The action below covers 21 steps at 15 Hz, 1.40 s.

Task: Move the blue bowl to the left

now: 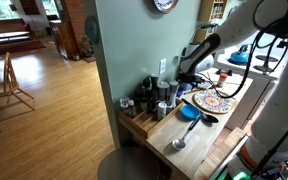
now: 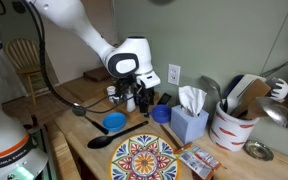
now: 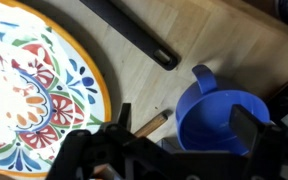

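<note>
The jaws are spread wide and hold nothing. The gripper (image 3: pixel 169 145) hangs over the wooden counter (image 3: pixel 154 90), with a blue cup (image 3: pixel 222 120) just under it. The blue bowl (image 2: pixel 114 122) sits on the counter by the black ladle (image 2: pixel 102 141), left of the patterned plate (image 2: pixel 144 158).

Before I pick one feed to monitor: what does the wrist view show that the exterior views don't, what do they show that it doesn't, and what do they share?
Wrist view only: the open hand seen close, its fingers apart above the blue cup, and what looks like a thin wooden stick beside the patterned plate.
Exterior views only: the robot arm, a blue tissue box and a white utensil crock.
Both: the blue cup, the patterned plate and a black utensil handle on the wooden counter.
</note>
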Motion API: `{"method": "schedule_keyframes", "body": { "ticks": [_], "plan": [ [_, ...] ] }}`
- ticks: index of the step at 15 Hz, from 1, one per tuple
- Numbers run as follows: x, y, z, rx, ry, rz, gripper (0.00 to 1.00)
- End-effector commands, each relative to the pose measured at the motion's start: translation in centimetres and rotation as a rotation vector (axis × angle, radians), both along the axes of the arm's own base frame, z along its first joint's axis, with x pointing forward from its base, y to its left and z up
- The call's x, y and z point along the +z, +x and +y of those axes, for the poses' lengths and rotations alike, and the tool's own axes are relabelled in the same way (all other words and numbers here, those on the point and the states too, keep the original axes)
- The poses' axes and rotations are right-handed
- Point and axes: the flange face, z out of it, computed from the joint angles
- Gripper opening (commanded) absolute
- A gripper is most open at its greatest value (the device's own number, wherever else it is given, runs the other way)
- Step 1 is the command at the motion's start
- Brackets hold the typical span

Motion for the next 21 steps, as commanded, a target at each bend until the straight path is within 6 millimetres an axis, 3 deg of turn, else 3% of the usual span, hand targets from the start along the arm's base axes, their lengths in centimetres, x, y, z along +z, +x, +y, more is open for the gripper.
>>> {"method": "schedule_keyframes", "body": {
  "ticks": [1, 8, 9, 10, 16, 18, 19, 21],
  "plan": [
    [-1.9, 1.0, -1.4, -0.087, 0.027, 0.004, 1.00],
    [-3.6, 2.3, -2.8, -0.203, 0.097, -0.011, 0.99],
    [-3.7, 2.4, -3.1, -0.212, 0.097, -0.011, 0.90],
    [-3.7, 2.5, -3.4, -0.225, 0.096, -0.014, 0.75],
    [-3.6, 2.9, -4.7, -0.260, 0.099, -0.024, 0.29],
    [-3.9, 3.1, -4.7, -0.268, 0.106, -0.022, 0.18],
    [-4.0, 3.1, -4.7, -0.270, 0.106, -0.020, 0.19],
    [-4.3, 3.2, -4.7, -0.271, 0.110, -0.015, 0.11]
  ]
}}
